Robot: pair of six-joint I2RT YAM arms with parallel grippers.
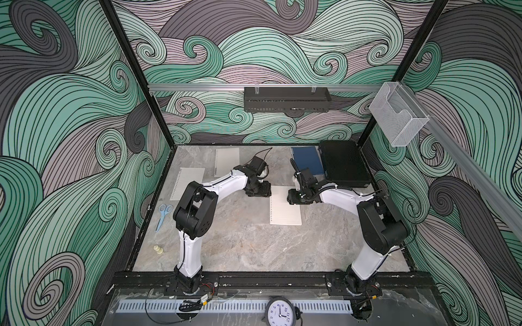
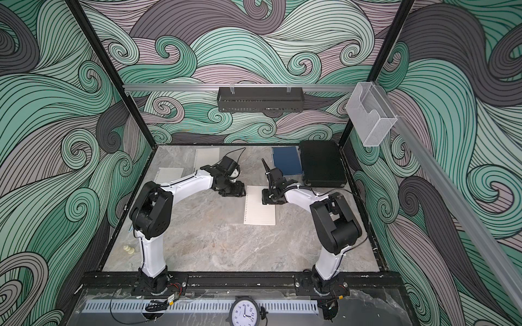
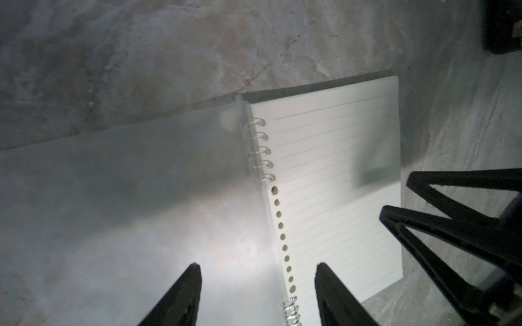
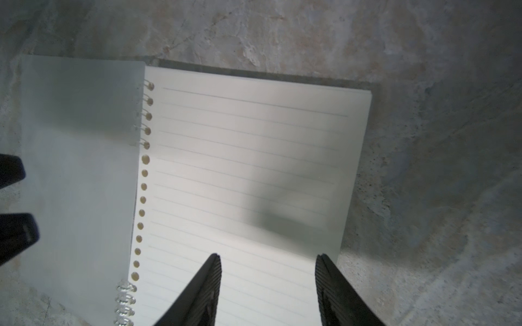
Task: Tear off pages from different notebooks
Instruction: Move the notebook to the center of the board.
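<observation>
Your left gripper [image 3: 257, 265] straddles the notebook [image 3: 333, 135] spiral [image 3: 261, 149], jaws apart, empty — your right gripper [image 4: 269, 255] hangs over the lined page [image 4: 240, 155], jaws apart too, holding nothing.

In both top views we look down from high above the near edge, facing the back wall [image 1: 268, 56], with the whole table [image 1: 254, 248] in sight. Our wrist cameras sit close over the open notebook [image 3: 339, 169], each looking along its own pincer: left pincer [image 3: 257, 266], right pincer [image 4: 269, 256]. Both wrist views share most of that notebook, small in the top views.
</observation>
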